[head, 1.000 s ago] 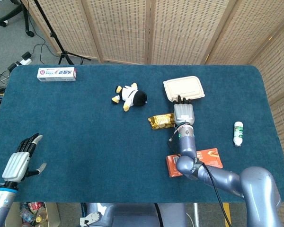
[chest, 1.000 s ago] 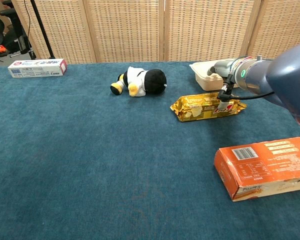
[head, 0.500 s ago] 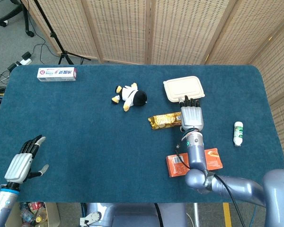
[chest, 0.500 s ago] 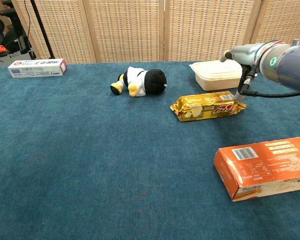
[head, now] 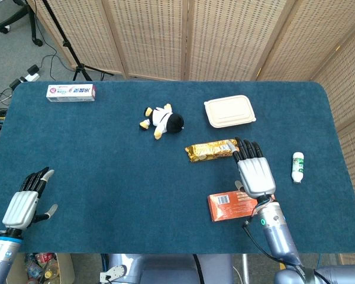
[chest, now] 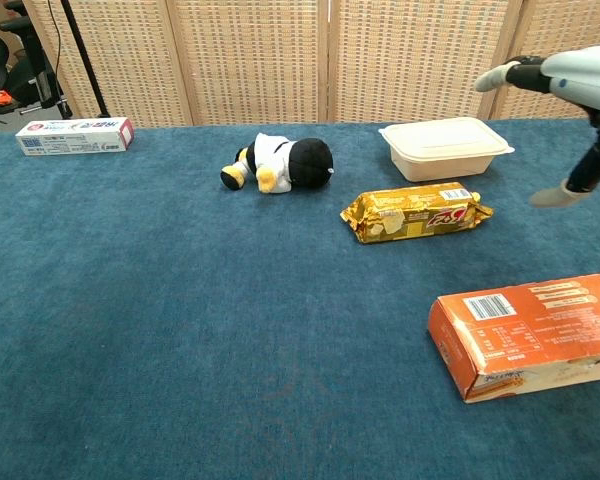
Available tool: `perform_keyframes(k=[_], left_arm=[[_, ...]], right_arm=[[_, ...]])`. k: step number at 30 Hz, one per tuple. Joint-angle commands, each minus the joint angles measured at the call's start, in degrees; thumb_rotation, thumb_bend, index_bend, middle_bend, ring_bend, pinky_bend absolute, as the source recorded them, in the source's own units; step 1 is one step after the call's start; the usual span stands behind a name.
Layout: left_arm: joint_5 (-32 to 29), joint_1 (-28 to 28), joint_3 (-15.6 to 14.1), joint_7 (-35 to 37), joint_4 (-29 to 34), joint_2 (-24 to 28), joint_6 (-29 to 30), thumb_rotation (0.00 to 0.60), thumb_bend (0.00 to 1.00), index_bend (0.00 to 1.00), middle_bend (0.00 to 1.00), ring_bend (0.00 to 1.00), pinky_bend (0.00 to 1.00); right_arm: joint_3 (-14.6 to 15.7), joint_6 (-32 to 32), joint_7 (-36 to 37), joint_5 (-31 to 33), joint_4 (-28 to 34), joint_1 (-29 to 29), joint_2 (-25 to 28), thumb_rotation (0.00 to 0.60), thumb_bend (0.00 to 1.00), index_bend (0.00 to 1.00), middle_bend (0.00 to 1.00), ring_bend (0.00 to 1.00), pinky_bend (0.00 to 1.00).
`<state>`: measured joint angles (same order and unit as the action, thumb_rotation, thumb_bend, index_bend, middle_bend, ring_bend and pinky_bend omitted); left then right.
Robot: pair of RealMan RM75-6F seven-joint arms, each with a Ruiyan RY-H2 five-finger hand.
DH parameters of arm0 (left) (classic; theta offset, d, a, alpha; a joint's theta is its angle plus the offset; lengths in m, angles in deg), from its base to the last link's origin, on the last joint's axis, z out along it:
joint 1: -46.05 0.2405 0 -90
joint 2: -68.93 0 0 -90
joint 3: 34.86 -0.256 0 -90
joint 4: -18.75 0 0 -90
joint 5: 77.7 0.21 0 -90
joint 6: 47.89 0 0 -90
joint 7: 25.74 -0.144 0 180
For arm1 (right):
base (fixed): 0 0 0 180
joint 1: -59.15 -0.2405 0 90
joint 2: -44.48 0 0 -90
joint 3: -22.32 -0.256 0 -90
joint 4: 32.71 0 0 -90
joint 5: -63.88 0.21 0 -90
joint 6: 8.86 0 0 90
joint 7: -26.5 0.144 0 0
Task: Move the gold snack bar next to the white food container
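Observation:
The gold snack bar (head: 210, 150) (chest: 416, 211) lies flat on the blue table, a short way in front of the white food container (head: 229, 111) (chest: 445, 148). My right hand (head: 255, 169) (chest: 570, 110) hovers open just right of the bar's end, fingers spread, holding nothing and clear of the bar. My left hand (head: 26, 200) rests open near the table's front left corner, far from both objects; the chest view does not show it.
A penguin plush (head: 161, 121) (chest: 281, 163) lies left of the container. An orange box (head: 234, 205) (chest: 528, 331) sits under my right forearm near the front edge. A toothpaste box (head: 71, 92) (chest: 75, 135) lies far back left, and a small white bottle (head: 297, 167) at the right.
My right hand has moved away from the snack bar and drawn back toward the front right, rising off the table. The bar stays in front of the container. The left hand barely shifted.

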<state>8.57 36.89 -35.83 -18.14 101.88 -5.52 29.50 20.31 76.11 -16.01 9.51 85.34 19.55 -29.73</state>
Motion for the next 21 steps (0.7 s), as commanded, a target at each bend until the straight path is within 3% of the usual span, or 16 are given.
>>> perform_keyframes(k=[1,6,10,21], left_arm=[[0.3,0.2,0.1,-1.3,0.8,0.3,0.7,0.6,0.3,0.0,0.0,0.0,0.01],[0.8,0.8,0.2,-3.5,2.5,1.2,2.4,0.6,0.3,0.0,0.0,0.0,0.01],[1.2,1.3,0.1,-5.0,3.7,2.1,3.7,0.6,0.3,0.0,0.0,0.0,0.01],[2.0,2.3,-0.1,-7.8,5.4,3.6,5.5,0.6,0.3,0.0,0.0,0.0,0.01]], right_arm=[[7.2,3.6,6.2,-11.7,3.2,7.0,4.5,0.6,0.23,0.05,0.0,0.0,0.08],[11.7,6.0,10.7,-21.8,1.8,12.5,6.5,0.6,0.23,0.06,0.0,0.0,0.08],[13.3,7.2,14.1,-26.2,-0.4,15.7,7.8,0.6,0.23,0.06,0.0,0.0,0.08],[11.5,10.9,18.6,-34.8,-17.5,21.9,5.6,0.6,0.23,0.06,0.0,0.0,0.08]])
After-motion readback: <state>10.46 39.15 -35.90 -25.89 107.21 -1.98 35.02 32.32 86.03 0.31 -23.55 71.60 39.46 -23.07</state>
